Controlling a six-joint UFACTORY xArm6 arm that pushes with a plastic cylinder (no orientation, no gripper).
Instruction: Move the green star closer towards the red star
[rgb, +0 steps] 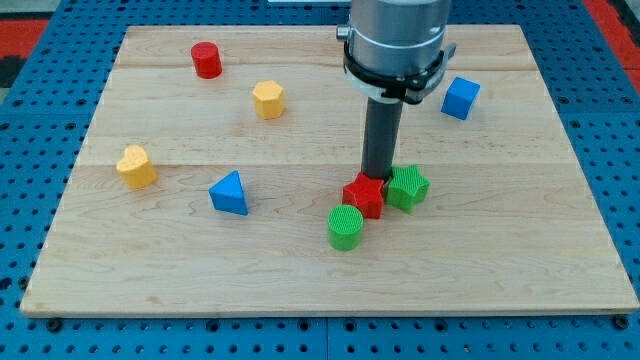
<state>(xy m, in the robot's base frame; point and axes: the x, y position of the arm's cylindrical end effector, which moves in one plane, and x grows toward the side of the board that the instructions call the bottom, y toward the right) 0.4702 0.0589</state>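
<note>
Risk now: my tip, a bare rod gripping nothing, sits centre-frame behind red star; another nudge separates it from touching green star.

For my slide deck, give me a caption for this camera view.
My tip sits just above the red star, with the green star touching its right and a green cylinder below-left.

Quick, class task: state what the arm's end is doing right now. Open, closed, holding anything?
My tip: a bare rod, no jaws, holding nothing; it stands just above the red star, beside the green star.
</note>
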